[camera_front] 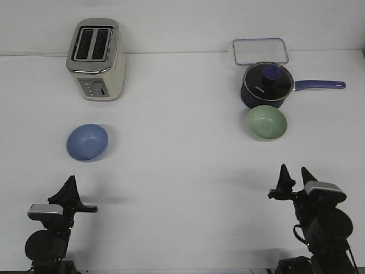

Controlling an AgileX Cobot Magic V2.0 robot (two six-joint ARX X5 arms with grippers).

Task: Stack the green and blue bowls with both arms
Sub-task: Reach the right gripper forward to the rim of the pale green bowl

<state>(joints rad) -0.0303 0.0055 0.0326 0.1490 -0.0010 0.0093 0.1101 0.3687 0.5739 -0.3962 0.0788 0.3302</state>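
The periwinkle blue bowl sits upright on the white table at the left, in front of the toaster. The pale sage green bowl sits upright at the right, just in front of the dark saucepan and close to it. My left gripper is near the front edge, below the blue bowl and well short of it. Its fingers show as one pointed shape, as they are closed together. My right gripper is near the front edge, below the green bowl, with its two tips apart and nothing between them.
A cream two-slot toaster stands at the back left. A dark navy lidded saucepan with a blue handle pointing right stands at the back right. A clear rectangular lid or tray lies behind it.
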